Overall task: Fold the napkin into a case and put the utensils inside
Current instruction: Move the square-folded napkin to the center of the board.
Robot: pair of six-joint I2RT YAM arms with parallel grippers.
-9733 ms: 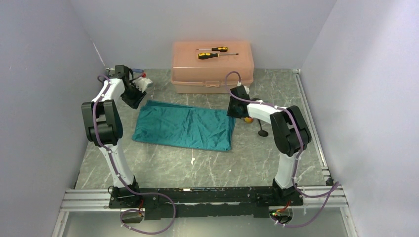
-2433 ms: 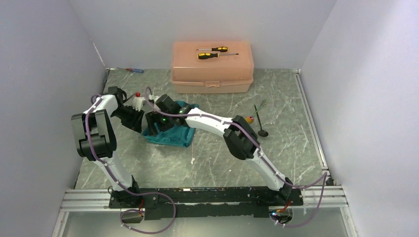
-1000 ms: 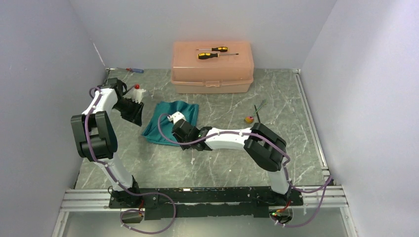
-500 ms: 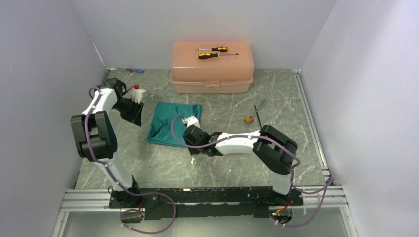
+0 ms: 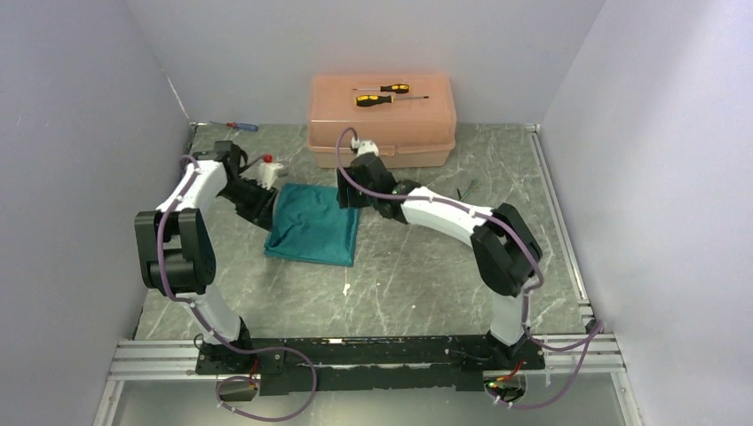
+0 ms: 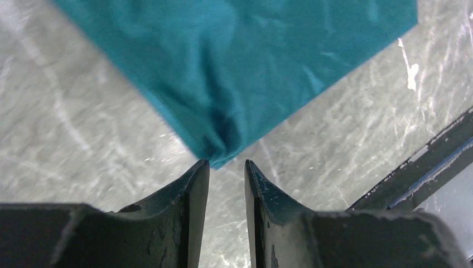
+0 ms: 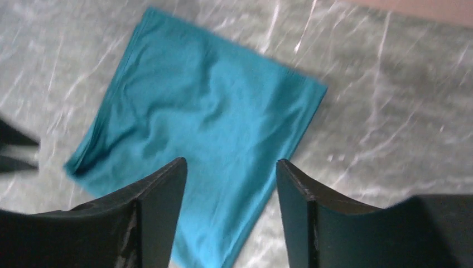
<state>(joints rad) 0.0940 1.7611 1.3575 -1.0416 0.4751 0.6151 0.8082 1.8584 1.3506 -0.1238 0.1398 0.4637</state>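
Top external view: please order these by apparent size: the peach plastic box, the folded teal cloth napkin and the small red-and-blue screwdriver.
1. peach plastic box
2. folded teal cloth napkin
3. small red-and-blue screwdriver, clearly the smallest

3 views, overhead and 2 wrist close-ups, share the napkin [image 5: 313, 229].

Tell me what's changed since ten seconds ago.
The teal napkin, earlier spread long, is now folded into a smaller rectangle. The right gripper swung from its near edge to the far side, jaws open, holding nothing. The left gripper moved to its near left corner. The peach box and yellow-and-black screwdrivers stayed put.
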